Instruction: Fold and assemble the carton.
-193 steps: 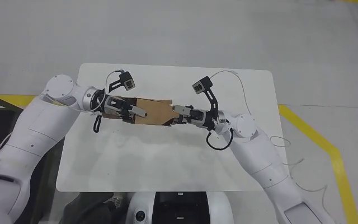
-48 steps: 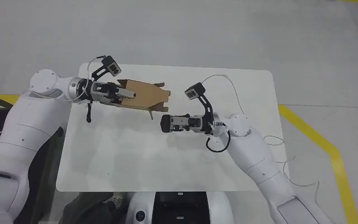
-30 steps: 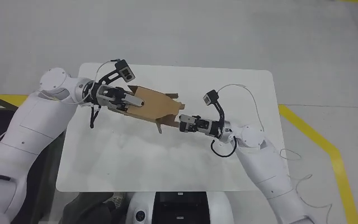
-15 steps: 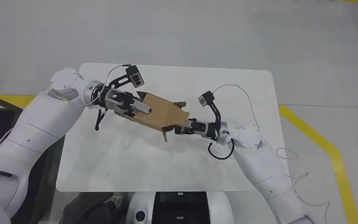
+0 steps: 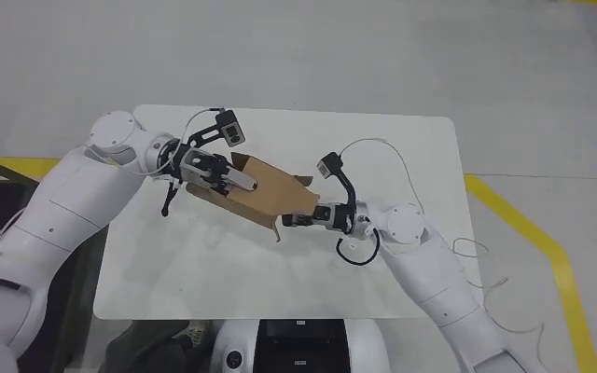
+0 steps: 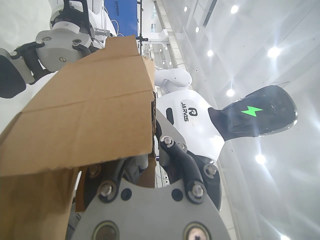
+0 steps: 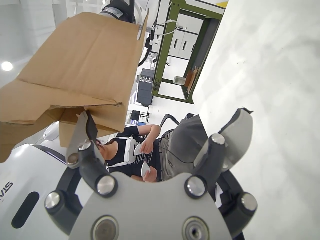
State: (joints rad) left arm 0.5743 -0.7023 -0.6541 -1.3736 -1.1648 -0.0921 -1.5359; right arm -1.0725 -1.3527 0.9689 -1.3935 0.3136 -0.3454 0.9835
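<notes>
Gripping the carton (image 5: pixel 270 191) by its upper-left end, our left gripper (image 5: pixel 233 179) holds it centre-frame over the table (image 5: pixel 410 149) | our right gripper (image 5: pixel 290 221) gapes wide at its lower-right flap edge | carton well inside table's edges.

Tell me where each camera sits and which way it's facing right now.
Top view: above the arms, looking down at the table; both arms meet at the carton.
Left wrist view: behind the left gripper, which clamps the carton, looking along it up toward the ceiling; the other arm beyond.
Right wrist view: behind the right gripper, fingers open at the carton's flap, table alongside.
Shared: all three show the carton.
</notes>
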